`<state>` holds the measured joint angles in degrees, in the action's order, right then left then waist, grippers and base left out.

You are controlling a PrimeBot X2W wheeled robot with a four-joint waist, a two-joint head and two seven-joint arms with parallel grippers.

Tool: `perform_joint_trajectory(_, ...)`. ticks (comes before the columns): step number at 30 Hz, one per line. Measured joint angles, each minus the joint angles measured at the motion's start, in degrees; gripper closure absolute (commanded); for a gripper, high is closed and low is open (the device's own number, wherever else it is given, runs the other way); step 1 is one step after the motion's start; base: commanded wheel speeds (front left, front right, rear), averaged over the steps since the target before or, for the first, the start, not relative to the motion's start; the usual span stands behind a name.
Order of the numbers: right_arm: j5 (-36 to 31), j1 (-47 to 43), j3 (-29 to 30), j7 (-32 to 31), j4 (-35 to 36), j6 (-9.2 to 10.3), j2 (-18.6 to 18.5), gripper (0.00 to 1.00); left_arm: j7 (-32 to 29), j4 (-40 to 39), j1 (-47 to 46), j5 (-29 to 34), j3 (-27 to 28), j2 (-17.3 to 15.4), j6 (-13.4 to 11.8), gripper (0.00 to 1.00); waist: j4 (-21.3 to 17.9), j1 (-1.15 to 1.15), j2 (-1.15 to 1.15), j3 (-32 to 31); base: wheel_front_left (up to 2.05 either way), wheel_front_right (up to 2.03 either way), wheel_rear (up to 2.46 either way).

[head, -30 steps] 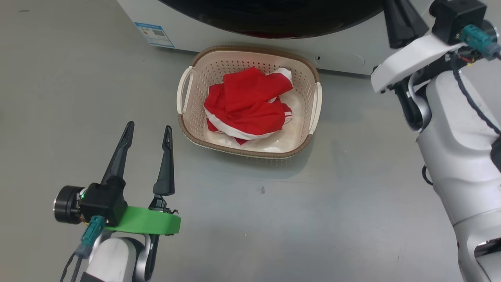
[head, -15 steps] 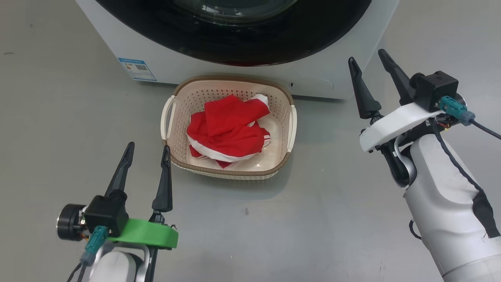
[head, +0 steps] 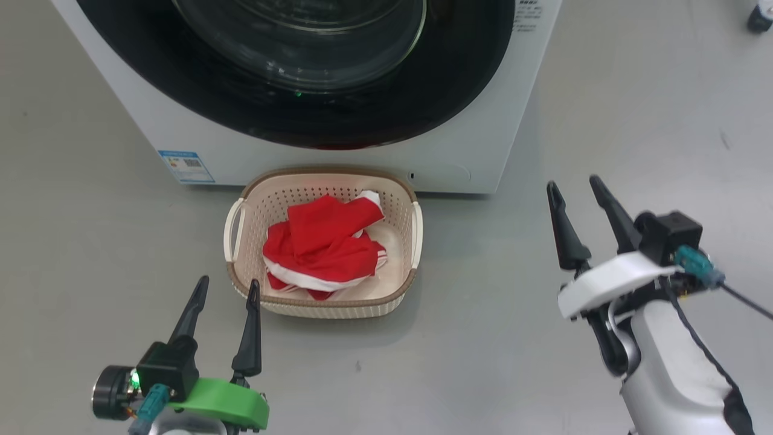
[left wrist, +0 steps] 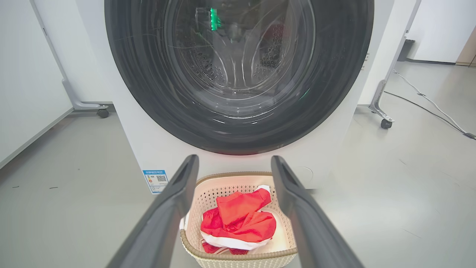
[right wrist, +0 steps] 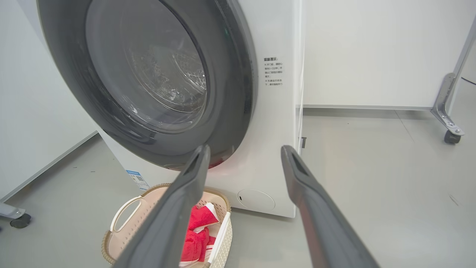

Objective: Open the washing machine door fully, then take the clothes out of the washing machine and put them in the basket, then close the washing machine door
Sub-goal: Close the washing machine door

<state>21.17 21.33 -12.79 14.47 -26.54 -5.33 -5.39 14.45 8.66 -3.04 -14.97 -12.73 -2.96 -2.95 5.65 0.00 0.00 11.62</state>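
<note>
Basket [head: 326,175] holds red-and-white clothes [head: 320,248]; behind it stands the washing machine [head: 483,121], door [head: 181,84] closed; left gripper [head: 229,281] just beside the basket, right gripper [head: 572,181] well apart, both released, empty.

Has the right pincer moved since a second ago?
Yes. The right pincer has pulled back from the washing machine front, toward the robot.

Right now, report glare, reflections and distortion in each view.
Head view: a green glint on the washing machine door, soft shadow under the basket. Left wrist view: green reflection in the glass, edges stretched. Right wrist view: sheen across the door.
</note>
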Motion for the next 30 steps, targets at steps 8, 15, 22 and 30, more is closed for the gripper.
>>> perform_joint_trajectory(8,0.32,-8.69,1.37,-0.01,2.11,1.45,0.44,0.00,-0.03,1.12,3.35,-0.43,-0.18,-0.04,0.29,0.00,-2.00,0.00,0.00,-4.31,0.00,0.00,0.00)
perform_joint_trajectory(15,-0.33,-13.41,1.11,-0.01,4.11,1.59,0.92,0.00,-0.29,1.45,5.46,-0.78,-0.26,-0.10,0.29,0.00,-3.33,0.00,0.00,-7.56,0.00,0.00,0.00)
perform_joint_trajectory(22,-0.76,-16.64,0.88,-0.01,6.00,2.05,1.09,0.00,-0.78,1.41,6.91,-1.15,-0.46,-0.23,0.30,0.00,-4.06,0.00,0.00,-9.67,0.00,0.00,0.00)
perform_joint_trajectory(30,-2.18,-20.10,0.51,-0.01,8.13,3.46,1.25,0.00,-1.29,0.66,7.90,-1.16,-0.76,-0.33,0.30,0.00,-4.28,0.00,0.00,-11.03,0.00,0.00,0.00)
